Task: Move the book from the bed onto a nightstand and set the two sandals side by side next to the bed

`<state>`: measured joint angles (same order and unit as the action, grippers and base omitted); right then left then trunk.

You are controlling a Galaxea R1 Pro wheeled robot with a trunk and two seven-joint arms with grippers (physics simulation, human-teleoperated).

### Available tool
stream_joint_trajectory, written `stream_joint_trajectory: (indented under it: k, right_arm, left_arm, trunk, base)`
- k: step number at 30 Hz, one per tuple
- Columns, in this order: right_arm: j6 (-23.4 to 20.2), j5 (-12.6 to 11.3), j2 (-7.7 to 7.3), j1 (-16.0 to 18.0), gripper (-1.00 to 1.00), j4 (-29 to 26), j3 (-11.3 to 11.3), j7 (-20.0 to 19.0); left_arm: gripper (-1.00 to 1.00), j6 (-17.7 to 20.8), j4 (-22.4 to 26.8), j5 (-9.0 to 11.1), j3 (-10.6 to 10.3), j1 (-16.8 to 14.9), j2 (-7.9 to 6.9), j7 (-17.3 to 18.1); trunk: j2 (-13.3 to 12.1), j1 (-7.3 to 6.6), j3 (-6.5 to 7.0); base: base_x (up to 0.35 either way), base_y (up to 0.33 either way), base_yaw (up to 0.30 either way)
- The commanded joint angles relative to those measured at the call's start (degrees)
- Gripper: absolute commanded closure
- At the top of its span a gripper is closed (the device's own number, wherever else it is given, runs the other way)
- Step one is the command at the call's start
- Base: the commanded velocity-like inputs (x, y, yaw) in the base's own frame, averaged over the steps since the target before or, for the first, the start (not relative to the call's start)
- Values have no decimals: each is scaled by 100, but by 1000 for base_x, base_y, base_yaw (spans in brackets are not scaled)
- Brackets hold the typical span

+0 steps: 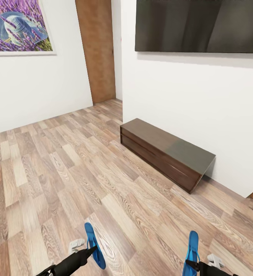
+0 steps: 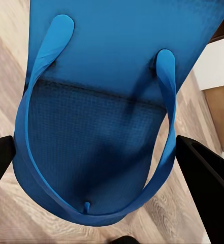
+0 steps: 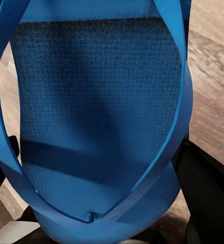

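Each arm carries one bright blue sandal. In the head view the left sandal (image 1: 93, 245) sits at about 7 o'clock, held edge-up above the wood-plank floor (image 1: 65, 172), its length running away from the robot. The left tool (image 1: 88, 251) is closed on it near the end closest to the robot. In the left wrist view the same sandal (image 2: 112, 132) lies between the two dark fingers (image 2: 208, 188), which press against its two edges; its thin blue straps arch over the textured footbed and meet at a toe post close to the camera.

The right sandal (image 1: 192, 253) is at about 5 o'clock in the head view, also held on edge and pointing away from the robot. The right tool (image 1: 193, 263) is clamped on its near end. In the right wrist view this sandal (image 3: 96, 117) again shows its footbed and straps, with a dark finger (image 3: 208, 188) against one edge.

The two sandals are well apart from each other, both off the floor.

Further out, at about 4 o'clock in the head view, a low dark brown cabinet (image 1: 164, 153) stands on the floor against a white wall (image 1: 187, 99). A large dark panel (image 1: 199, 25) is mounted on that wall above it. At 11 o'clock hangs a purple flower picture (image 1: 17, 25), and at 12 o'clock stands a wooden door (image 1: 97, 50).
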<state>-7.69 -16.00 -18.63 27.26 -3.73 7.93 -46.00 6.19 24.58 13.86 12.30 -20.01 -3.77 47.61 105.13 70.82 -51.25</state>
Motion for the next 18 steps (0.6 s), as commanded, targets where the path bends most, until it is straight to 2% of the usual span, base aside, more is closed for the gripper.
stream_joint_trajectory:
  k: [1, 9, 18]
  right_arm:
    - [-59, -7, 0, 4, 100, 0, 42, -15]
    - [-58, -7, 0, 1, 100, 4, 42, -15]
    - [-58, -5, 0, 4, 100, 4, 41, -15]
  left_arm:
    - [100, 58, -16, 39, 13, -3, 4, 25]
    - [100, -79, -39, 38, 10, -3, 8, 20]
    - [100, -100, -48, 38, 10, -3, 14, 20]
  trunk:
    - [-40, -23, 14]
    - [-361, -199, 158]
    - [-401, -221, 176]
  base:
    - [0, 0, 0]
    - [0, 0, 34]
    - [0, 0, 258]
